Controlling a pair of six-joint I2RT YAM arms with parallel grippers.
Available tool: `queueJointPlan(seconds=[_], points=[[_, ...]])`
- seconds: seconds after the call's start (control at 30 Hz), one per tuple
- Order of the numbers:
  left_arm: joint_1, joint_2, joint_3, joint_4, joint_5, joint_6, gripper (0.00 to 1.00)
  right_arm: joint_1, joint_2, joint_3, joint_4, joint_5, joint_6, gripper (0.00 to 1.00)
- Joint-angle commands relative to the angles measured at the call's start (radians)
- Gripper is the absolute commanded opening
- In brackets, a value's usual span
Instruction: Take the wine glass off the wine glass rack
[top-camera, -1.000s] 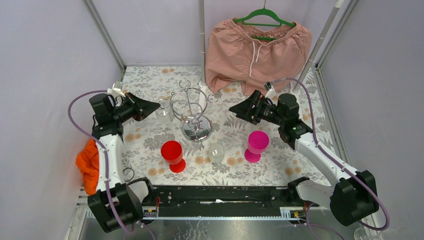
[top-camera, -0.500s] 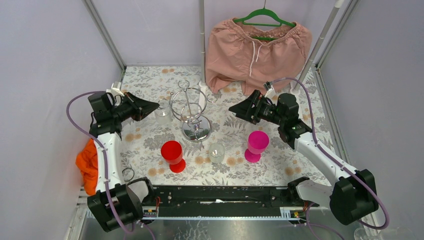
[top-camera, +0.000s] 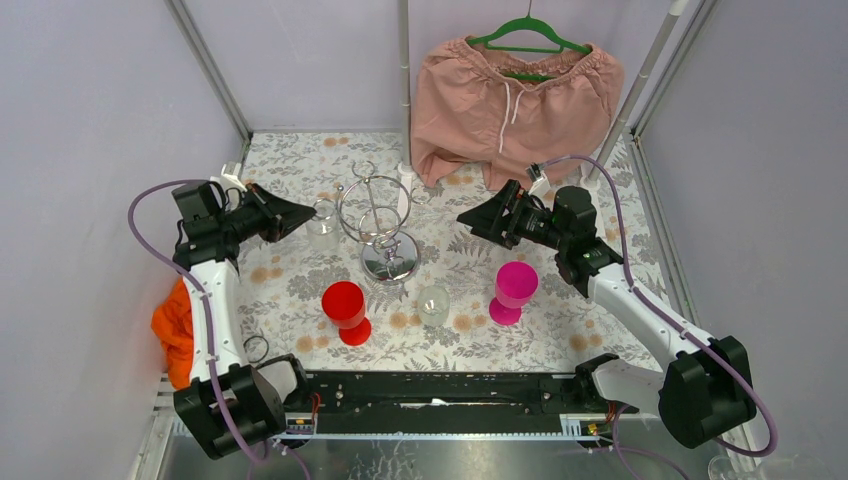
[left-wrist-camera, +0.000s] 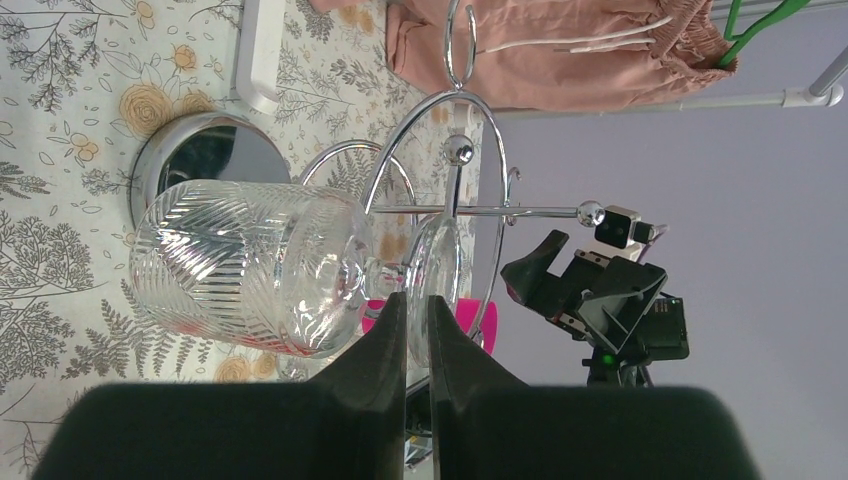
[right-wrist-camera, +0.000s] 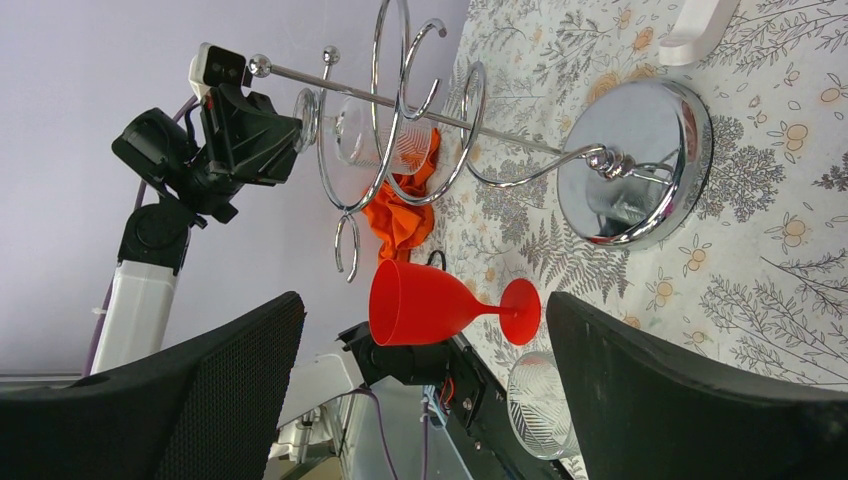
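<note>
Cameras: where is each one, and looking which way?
Top external: above and behind the arms, looking down on the table; both arms show.
Left wrist: on the left arm, looking along the left gripper, shut on the wine glass.
Right wrist: on the right arm, looking past the open right gripper at the red goblet.
Shared: all three show the wine glass rack.

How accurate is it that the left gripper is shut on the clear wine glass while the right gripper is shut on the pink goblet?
One part is wrong: the right gripper is open, empty in the right wrist view, with the pink goblet standing free. The left gripper is indeed shut on the clear wine glass.
</note>
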Motion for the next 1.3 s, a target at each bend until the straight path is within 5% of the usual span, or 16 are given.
queueJointPlan(seconds=[0.0, 0.33, 0.57, 1.27], points=[[0.012, 0.003, 0.039, 0.012, 0.030, 0.037, 0.01, -0.007, 0.004, -0.001, 0.052, -0.028, 0.005, 1.00], [0.014, -0.005, 0.044, -0.008, 0.012, 0.060, 0.18, -0.008, 0.013, -0.010, 0.066, -0.030, 0.011, 1.00], [0.013, 0.002, 0.036, -0.006, -0.008, 0.072, 0.21, -0.009, 0.014, -0.014, 0.073, -0.035, 0.016, 1.00], [0.021, 0.010, 0.036, -0.005, -0.081, 0.105, 0.16, -0.014, 0.032, -0.027, 0.109, -0.048, 0.039, 1.00]])
